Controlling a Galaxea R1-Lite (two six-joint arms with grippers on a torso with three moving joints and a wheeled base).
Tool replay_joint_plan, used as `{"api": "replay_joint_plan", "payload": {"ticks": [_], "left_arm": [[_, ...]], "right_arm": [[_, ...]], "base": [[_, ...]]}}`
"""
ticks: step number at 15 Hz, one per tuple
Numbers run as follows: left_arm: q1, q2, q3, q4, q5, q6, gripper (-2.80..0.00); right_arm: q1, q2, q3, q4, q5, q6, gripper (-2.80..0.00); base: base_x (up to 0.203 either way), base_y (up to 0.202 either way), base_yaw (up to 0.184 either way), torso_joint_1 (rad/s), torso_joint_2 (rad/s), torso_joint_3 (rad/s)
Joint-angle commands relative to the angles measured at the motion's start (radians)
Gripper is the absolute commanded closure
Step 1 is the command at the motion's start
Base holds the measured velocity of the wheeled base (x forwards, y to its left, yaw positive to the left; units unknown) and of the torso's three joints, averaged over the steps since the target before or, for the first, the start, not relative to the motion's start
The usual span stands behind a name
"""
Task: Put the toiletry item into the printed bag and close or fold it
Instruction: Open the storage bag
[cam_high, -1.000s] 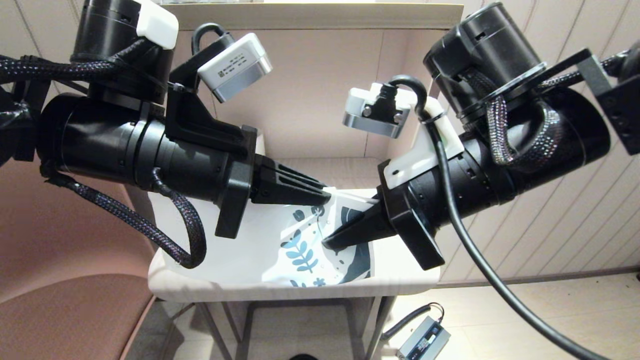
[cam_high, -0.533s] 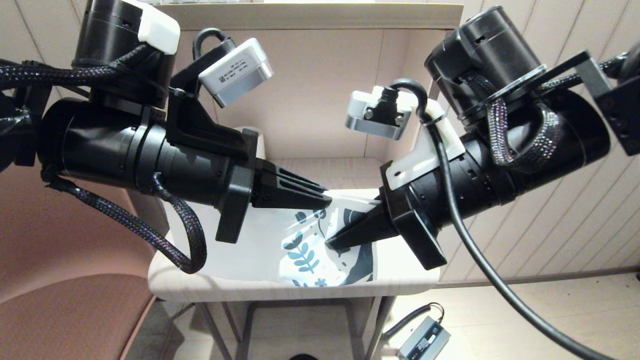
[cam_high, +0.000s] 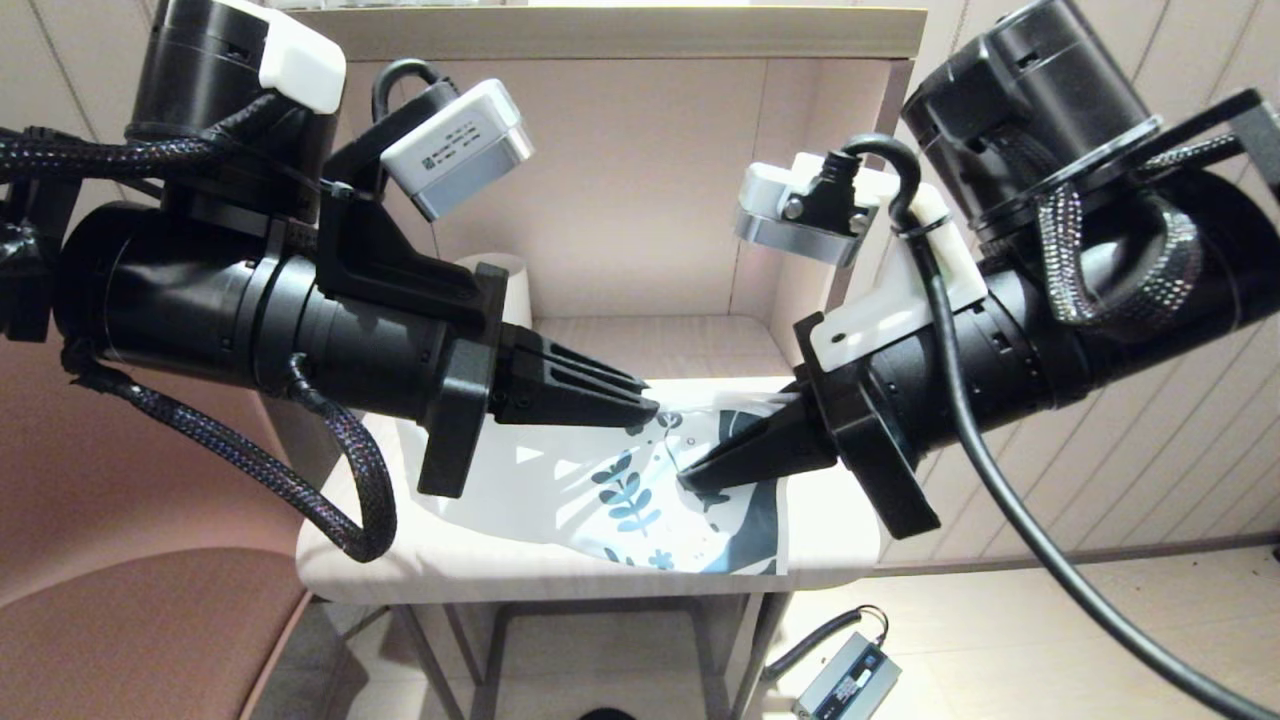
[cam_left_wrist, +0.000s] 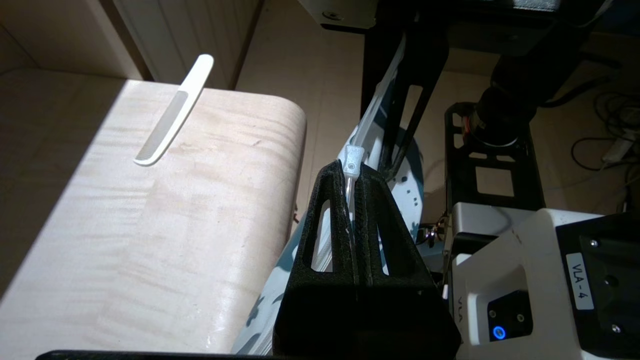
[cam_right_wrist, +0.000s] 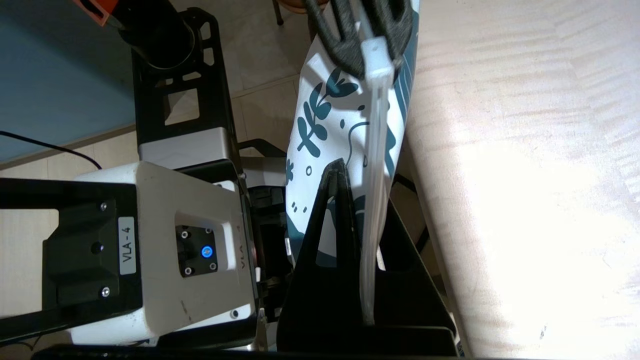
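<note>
The printed bag (cam_high: 610, 490), white with teal leaves, hangs above the table's front edge between both grippers. My left gripper (cam_high: 648, 410) is shut on its zip strip beside the white slider (cam_left_wrist: 352, 161). My right gripper (cam_high: 688, 480) is shut on the same strip (cam_right_wrist: 374, 200) further along. In the right wrist view the bag (cam_right_wrist: 325, 115) runs from my right gripper (cam_right_wrist: 357, 190) to the left fingers (cam_right_wrist: 350, 35). The toiletry item, an off-white comb (cam_left_wrist: 172, 112), lies flat on the table (cam_left_wrist: 125, 240), outside the bag. The arms hide it in the head view.
A white mug (cam_high: 512, 285) stands at the back left behind my left arm. The small table (cam_high: 400, 560) has a shelf wall behind it. A brown seat (cam_high: 130, 630) sits left of it, and a grey power box (cam_high: 848, 690) lies on the floor.
My right arm has moved right and slightly up, drawing the bag rightward with it. The left gripper has barely shifted. Both stay shut on the bag.
</note>
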Motion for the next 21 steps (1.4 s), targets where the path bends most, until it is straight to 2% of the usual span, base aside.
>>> {"api": "replay_joint_plan", "payload": {"ticks": [1, 10, 14, 21], "left_arm": [[0.015, -0.003, 0.004, 0.004, -0.003, 0.002, 0.0], [0.069, 0.006, 0.004, 0.0, -0.012, 0.001, 0.0], [0.099, 0.013, 0.011, 0.001, -0.053, -0.001, 0.0], [0.122, 0.011, 0.034, -0.002, -0.056, 0.001, 0.0]], "right_arm": [[0.001, -0.031, 0.024, 0.005, 0.004, -0.005, 0.0], [0.022, -0.121, 0.126, 0.004, 0.005, -0.013, 0.0], [0.026, -0.174, 0.16, 0.004, 0.005, -0.014, 0.0], [0.024, -0.231, 0.201, 0.005, 0.005, -0.014, 0.0]], "base": [[0.0, 0.0, 0.0, 0.0, 0.0, 0.0], [0.0, 0.0, 0.0, 0.0, 0.0, 0.0], [0.0, 0.0, 0.0, 0.0, 0.0, 0.0], [0.0, 0.0, 0.0, 0.0, 0.0, 0.0]]}}
